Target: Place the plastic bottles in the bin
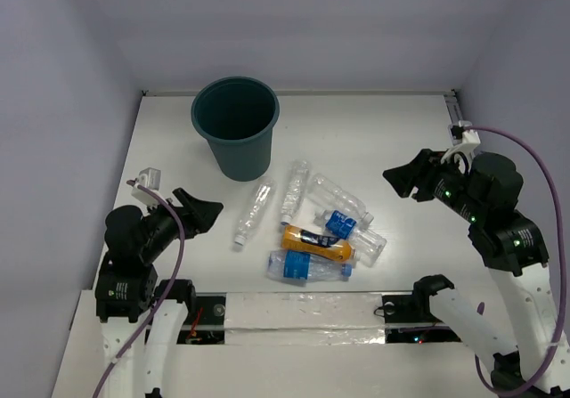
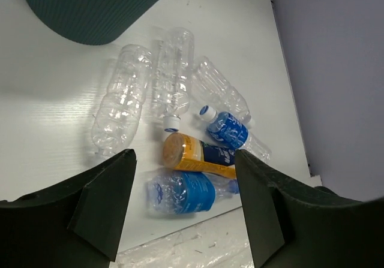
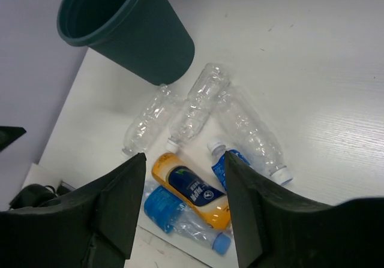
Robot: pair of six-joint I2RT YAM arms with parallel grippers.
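The dark teal bin point(image 1: 235, 117) stands upright at the far side of the white bench point(image 1: 401, 122). The plastic bottles point(image 1: 295, 190) all lie on the bench in a bunch, near the bin and in front of it. The orange bottle point(image 1: 316, 243) lies between two with blue labels. The left pincer point(image 1: 207, 213) hangs to the left of the bunch, its fingers apart. The right pincer point(image 1: 398, 178) hangs to the right, its fingers apart too.

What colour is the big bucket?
The bin is dark teal all over, seen best in the top external view.
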